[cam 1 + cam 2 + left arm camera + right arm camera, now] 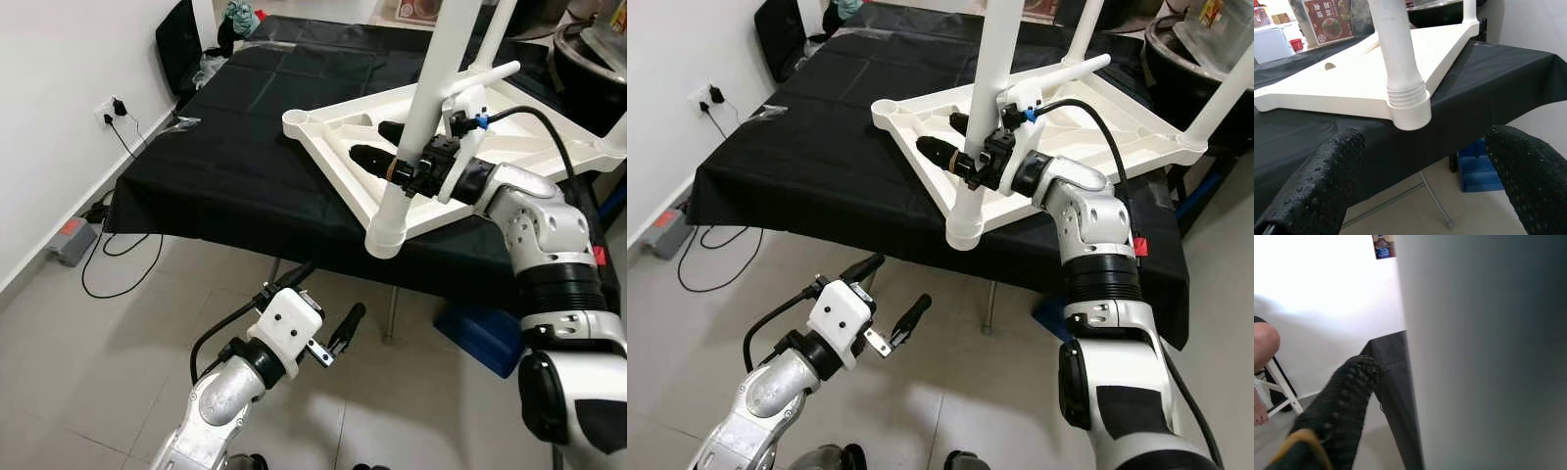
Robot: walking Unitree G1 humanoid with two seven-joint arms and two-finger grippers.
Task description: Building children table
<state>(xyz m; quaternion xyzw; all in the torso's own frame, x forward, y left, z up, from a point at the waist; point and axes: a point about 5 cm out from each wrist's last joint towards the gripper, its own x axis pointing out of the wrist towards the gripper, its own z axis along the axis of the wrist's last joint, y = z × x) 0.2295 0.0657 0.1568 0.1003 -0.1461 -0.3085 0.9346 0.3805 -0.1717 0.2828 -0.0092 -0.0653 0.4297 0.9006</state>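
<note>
While the upside-down white plastic tabletop is laid on the black-covered table, its white round leg is pinched by the right gripper. The left gripper is held spread, at about table height in front of the near edge.

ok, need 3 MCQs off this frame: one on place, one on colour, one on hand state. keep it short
1. Where does the upturned white tabletop lie?
A. On the floor
B. On the black cloth, its near corner over the edge
C. Leaning against the wall

2. What colour is the table leg at the near corner?
A. White
B. Blue
C. Black

3. How is the left hand?
A. Shut on the leg
B. Shut on a cable
C. Open, holding nothing, at about table height in front of the near edge

Answers:
1 B: the corner socket juts past the cloth's near edge.
2 A: leg and tabletop are the same white.
3 C: its two fingers stand apart with floor between them; the right hand is the one at the leg.
</note>
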